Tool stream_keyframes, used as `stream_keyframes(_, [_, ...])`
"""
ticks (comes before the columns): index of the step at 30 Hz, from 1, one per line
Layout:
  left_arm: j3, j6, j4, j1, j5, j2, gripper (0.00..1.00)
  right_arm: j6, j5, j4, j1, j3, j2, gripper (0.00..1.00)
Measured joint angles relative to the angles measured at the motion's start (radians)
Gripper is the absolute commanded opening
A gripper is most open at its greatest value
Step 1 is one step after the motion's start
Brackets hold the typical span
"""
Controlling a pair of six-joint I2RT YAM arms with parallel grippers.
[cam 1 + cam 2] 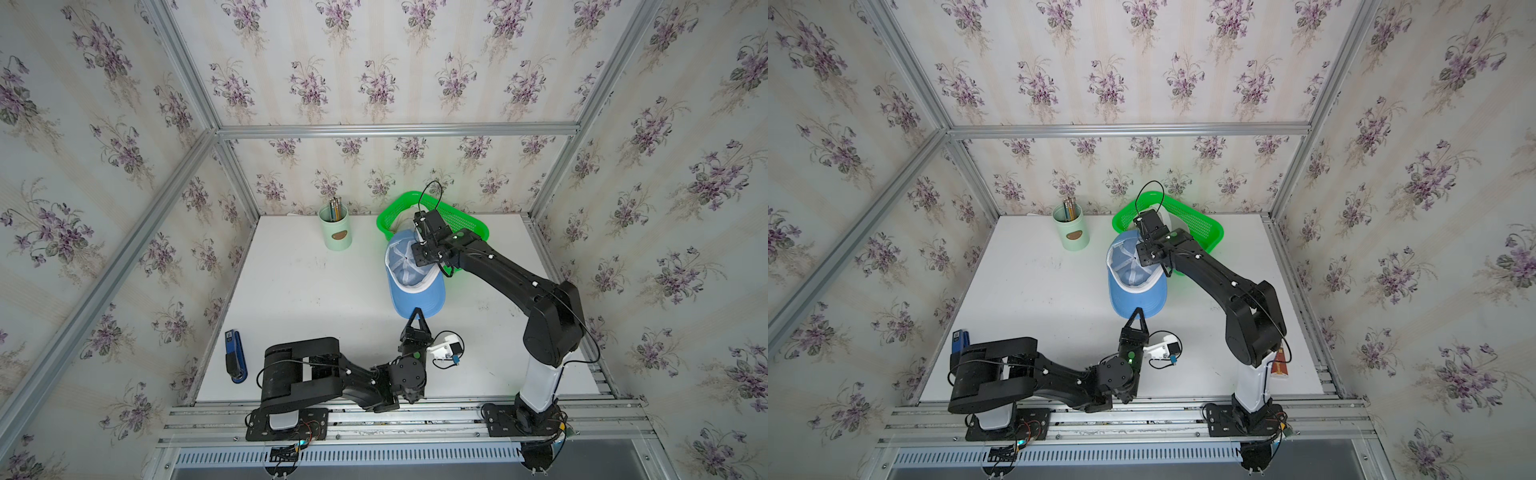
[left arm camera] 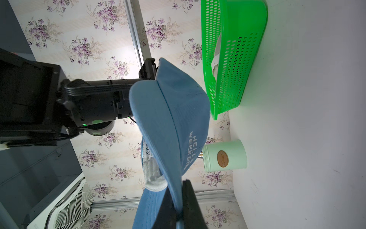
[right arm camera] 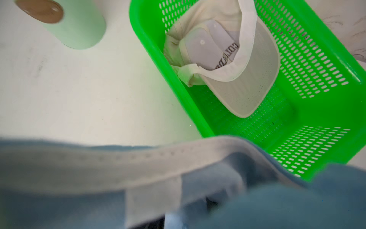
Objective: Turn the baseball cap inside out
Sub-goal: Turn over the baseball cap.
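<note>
White desk spreads under both arms; the left hand pinches the brim tip of the baseball cap, held clear of the surface, pale lining up. From that pinch the cap's long axis runs straight away to the crown, where the right hand sits beside the green basket, its grip impossible to tell, likely the nearer one to push the crown through.

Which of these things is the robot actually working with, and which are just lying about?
In use: blue cap, left end effector, right end effector.
Lying about: basket, white cap, pencil cup, stapler.
</note>
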Motion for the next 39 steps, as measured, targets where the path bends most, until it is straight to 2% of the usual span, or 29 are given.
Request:
stream_keyframes(5, [0.001,-0.005,-0.001,0.030,-0.020,0.037,0.00,0.045,-0.080,0.055,0.005,-0.039,-0.200,0.43])
stream_keyframes(10, [0.015,-0.014,0.003,0.037,-0.023,0.040,0.00,0.071,-0.124,0.063,0.005,-0.080,-0.265,0.44])
stream_keyframes(20, [0.004,-0.015,0.003,0.031,-0.024,0.036,0.00,0.082,-0.037,0.027,-0.041,-0.082,-0.173,0.50])
stream_keyframes(28, [-0.003,-0.015,0.003,0.008,-0.020,0.007,0.00,0.060,-0.051,0.037,-0.077,-0.005,-0.068,0.49])
stream_keyframes(33, [-0.004,-0.015,0.004,-0.010,-0.013,0.002,0.00,0.060,-0.103,0.050,-0.134,-0.007,-0.048,0.49])
stream_keyframes(39, [-0.006,-0.014,0.003,-0.016,-0.009,-0.012,0.00,0.040,-0.209,0.096,-0.153,-0.013,-0.050,0.22])
